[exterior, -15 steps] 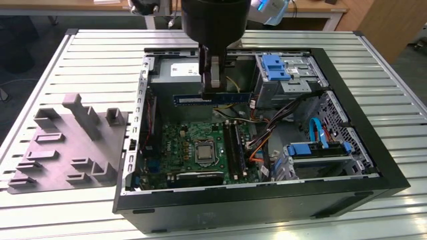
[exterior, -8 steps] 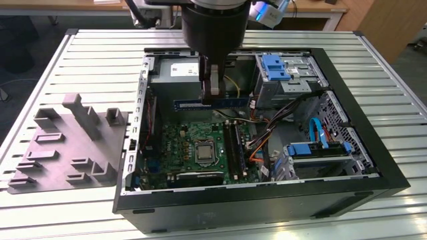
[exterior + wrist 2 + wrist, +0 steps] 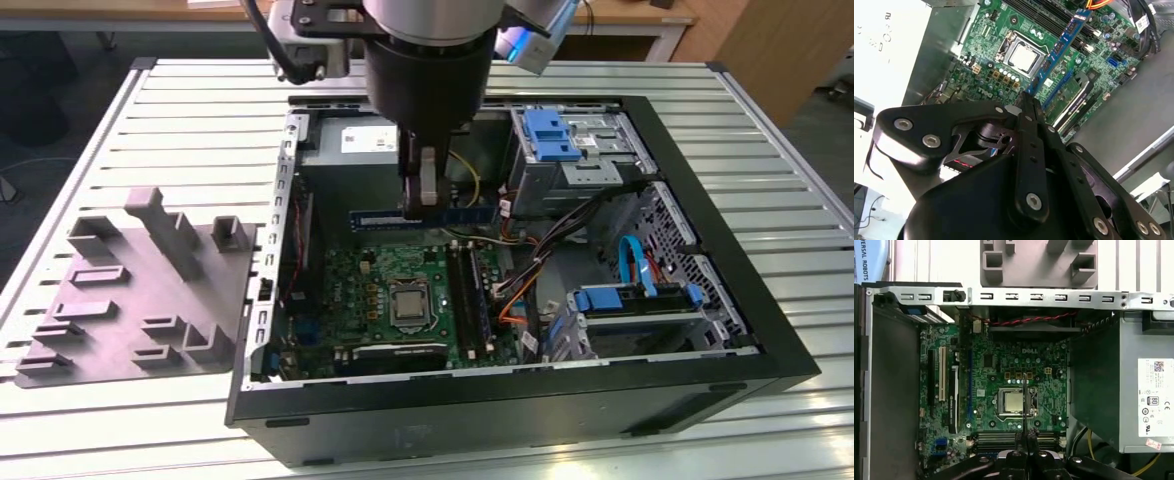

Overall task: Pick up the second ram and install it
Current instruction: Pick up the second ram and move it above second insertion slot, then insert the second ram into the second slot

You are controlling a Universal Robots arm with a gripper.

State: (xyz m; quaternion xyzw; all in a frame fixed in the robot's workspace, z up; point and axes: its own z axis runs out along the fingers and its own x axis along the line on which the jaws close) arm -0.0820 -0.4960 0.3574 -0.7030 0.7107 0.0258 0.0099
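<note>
The second ram is a thin blue strip held level over the top edge of the green motherboard, just in front of the grey power supply. My gripper comes straight down from above and is shut on the strip's middle. In the second wrist view the ram runs out from the closed fingertips over the board. In the first wrist view the ram shows edge-on as a thin dark line above the processor socket, rising from my gripper.
The open black computer case lies on a slatted metal table. Blue drive brackets and cables fill the case on the exterior view's right. A grey moulded fixture sits outside the case on the exterior view's left.
</note>
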